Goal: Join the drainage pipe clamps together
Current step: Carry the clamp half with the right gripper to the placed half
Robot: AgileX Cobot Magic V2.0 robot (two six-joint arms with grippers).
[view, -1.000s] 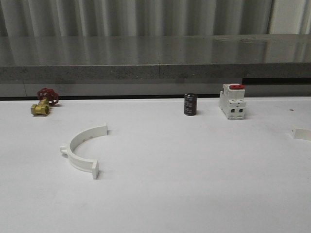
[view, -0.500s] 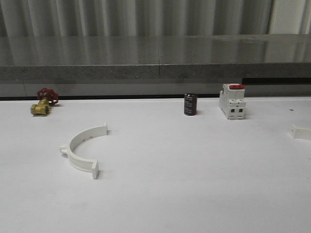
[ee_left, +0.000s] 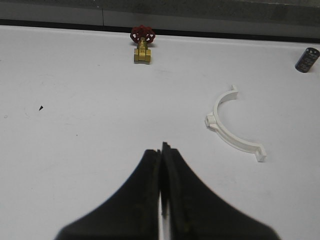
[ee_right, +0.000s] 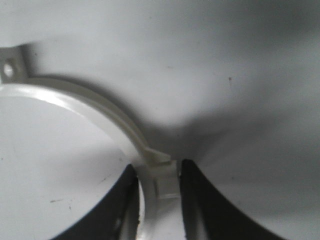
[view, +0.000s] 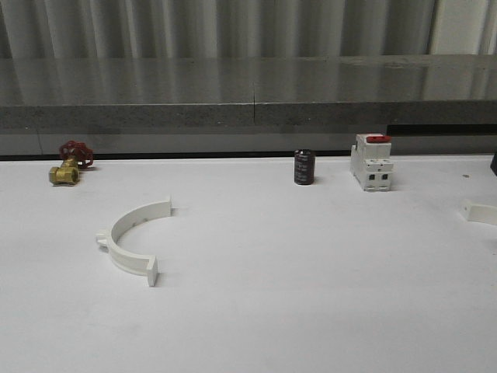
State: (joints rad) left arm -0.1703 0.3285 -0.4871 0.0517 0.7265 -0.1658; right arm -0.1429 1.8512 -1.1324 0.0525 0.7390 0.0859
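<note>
Item: two drainage pipe clamps, unjoined. First clamp half (view: pixel 132 237) lay flat on the white desk (view: pixel 311 272), left of centre, untouched; second clamp half (ee_right: pixel 100 115) lay at the far right edge, well apart from the first. Right claw (ee_right: pixel 157 180) straddled the second half at its outer tab, fingers narrow around it, apparently gripping; left claw (ee_left: pixel 161 165) was pressed closed, empty, near the first half. Remaining, by judgement: carry, align flanges, join.

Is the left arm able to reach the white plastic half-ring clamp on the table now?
Probably yes. Bare white table lies between the shut left tool and the white plastic half-ring clamp; nothing blocks the way, but the tool must open first.
</note>
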